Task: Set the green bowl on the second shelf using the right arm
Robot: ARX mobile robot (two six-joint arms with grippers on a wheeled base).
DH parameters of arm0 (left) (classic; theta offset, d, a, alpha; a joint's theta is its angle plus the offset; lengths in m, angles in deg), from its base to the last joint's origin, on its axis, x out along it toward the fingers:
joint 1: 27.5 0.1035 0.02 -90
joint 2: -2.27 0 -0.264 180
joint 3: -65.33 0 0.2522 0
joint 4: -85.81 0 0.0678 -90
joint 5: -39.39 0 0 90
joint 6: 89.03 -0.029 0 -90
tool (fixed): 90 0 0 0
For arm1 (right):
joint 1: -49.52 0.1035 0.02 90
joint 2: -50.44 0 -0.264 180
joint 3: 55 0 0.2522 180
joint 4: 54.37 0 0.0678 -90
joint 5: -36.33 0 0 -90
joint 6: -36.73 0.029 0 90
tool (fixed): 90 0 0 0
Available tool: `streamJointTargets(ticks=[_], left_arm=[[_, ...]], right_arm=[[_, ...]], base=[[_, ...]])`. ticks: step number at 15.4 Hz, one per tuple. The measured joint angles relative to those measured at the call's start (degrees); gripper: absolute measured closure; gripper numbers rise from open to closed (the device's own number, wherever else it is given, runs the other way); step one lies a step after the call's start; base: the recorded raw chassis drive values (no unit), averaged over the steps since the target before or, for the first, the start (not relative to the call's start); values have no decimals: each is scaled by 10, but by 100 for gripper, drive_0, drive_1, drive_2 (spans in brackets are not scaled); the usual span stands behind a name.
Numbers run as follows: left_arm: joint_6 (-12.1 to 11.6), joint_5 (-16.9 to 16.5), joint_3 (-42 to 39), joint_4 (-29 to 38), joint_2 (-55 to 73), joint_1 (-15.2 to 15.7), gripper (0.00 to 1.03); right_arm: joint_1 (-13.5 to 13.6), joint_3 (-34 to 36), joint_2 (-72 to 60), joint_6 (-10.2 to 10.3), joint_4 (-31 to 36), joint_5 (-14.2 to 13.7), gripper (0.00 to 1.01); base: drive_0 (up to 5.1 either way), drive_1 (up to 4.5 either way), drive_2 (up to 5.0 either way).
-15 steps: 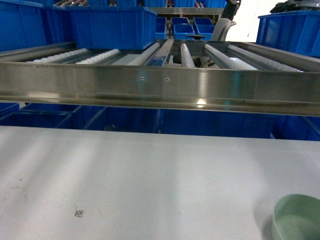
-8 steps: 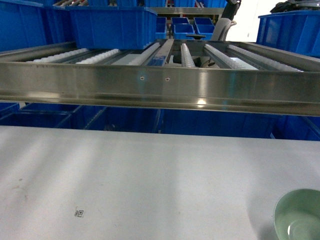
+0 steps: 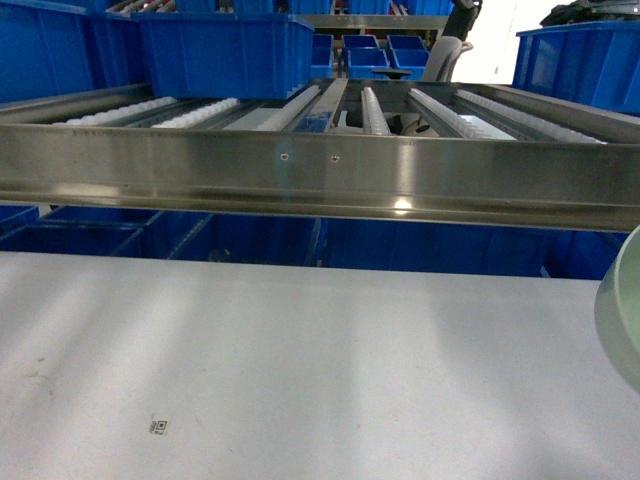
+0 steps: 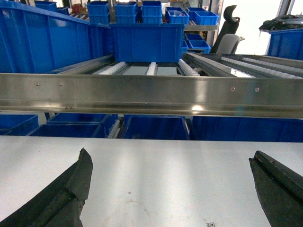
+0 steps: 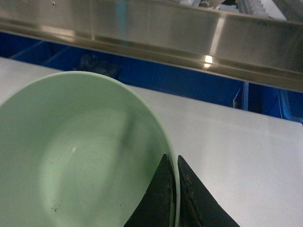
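Bright overhead light glares off my view's steel rail (image 3: 320,175); the green bowl (image 3: 622,310) blurs at the edge.

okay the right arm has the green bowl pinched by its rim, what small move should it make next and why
Probably keep lifting. The right gripper pinches the green bowl by its rim, but in the head view the bowl hangs below the shelf's front rail, so it likely needs to clear that rail before going forward.

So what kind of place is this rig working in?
Most likely a warehouse or a parts-picking station. A steel rack with roller lanes runs across the view, stacks of blue tubs sit on and behind it, and a plain white table stands in front as a work surface.
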Motion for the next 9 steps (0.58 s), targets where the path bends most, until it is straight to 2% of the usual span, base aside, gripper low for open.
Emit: streamJointTargets(ticks=[4,6,9], left_arm=[[0,0,0,0,0,0,5],[0,0,0,0,0,0,5],[0,0,0,0,0,0,5]], right_arm=[[-25,0,179,48,-115,13,99],[-28,0,267,68,-172,17,99],[-16,9,298,77,-167,2,99]], base=[[0,0,0],[0,0,0],[0,0,0]])
